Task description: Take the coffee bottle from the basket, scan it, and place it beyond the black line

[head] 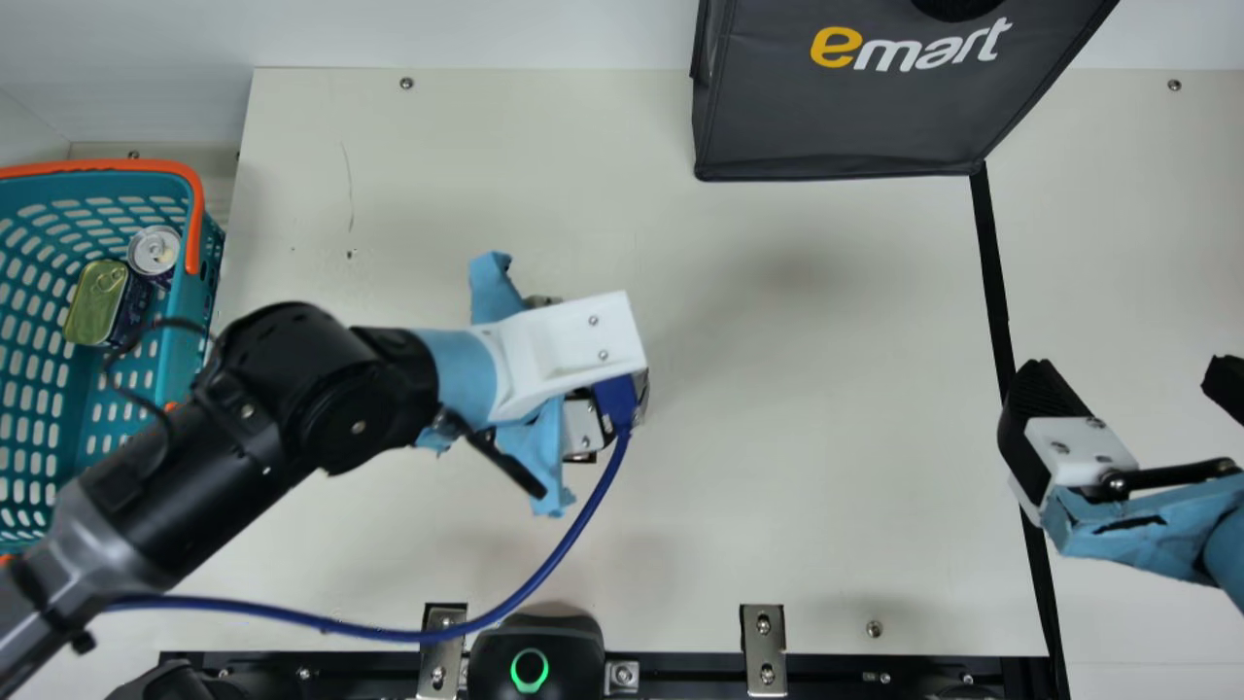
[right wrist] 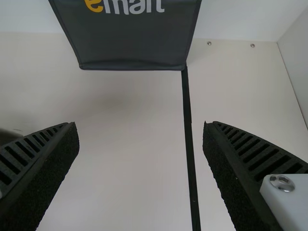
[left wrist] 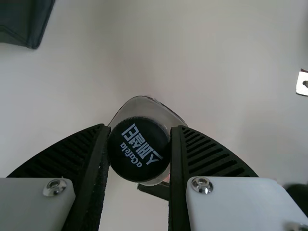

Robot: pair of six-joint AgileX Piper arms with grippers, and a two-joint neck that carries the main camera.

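The teal basket (head: 183, 301), located at the left side of the table, has an orange handle (head: 199, 209) and contains two items: a round can (head: 154, 250) with a silver top and, just beside it, a rectangular tin (head: 97, 301) with a gold-toned lid. The dark bag (head: 836, 107) stands at the far edge of the table; one lower corner meets the black line (head: 991, 262). The left gripper (head: 549, 452) is positioned between basket and black line and grasps the coffee bottle (left wrist: 139, 151); in the left wrist view both ribbed fingers bear on its black cap, with the clear body visible behind. The right gripper (head: 1132, 384) is released, its fingers wide apart, at the black line. The scanner (head: 564, 656) is at the near edge, its ring lit green.
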